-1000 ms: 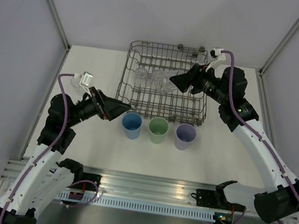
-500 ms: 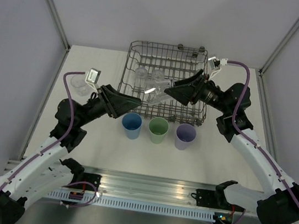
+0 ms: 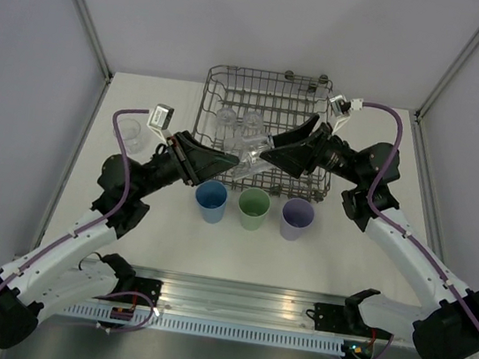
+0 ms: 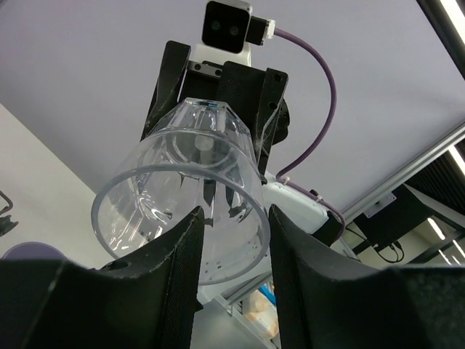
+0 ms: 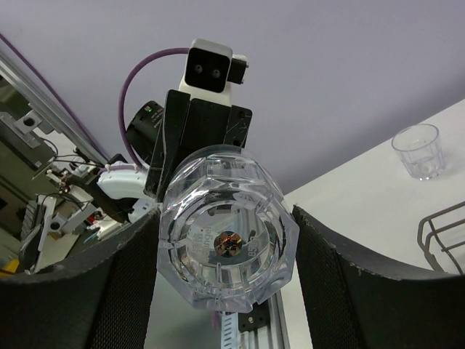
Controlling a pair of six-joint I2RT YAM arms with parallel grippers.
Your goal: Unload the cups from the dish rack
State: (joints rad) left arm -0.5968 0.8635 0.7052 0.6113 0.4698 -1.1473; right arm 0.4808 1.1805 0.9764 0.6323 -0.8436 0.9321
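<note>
Clear and small, the transparent glass cup (image 3: pixel 250 152) hangs in the air over the front edge of the grey wire dish rack (image 3: pixel 272 74), its base clamped in the right gripper (image 3: pixel 268 148). The left gripper (image 3: pixel 229 161) has swung in and narrowed its jaws about the rim; whether it grips yet cannot be told. This looks like a handover, with two more clear glasses (image 3: pixel 226 117) waiting in the rack.

A white table (image 3: pixel 170 232) between plain grey walls (image 3: pixel 270 23), a metal rail (image 3: pixel 239 309) along its near edge.
</note>
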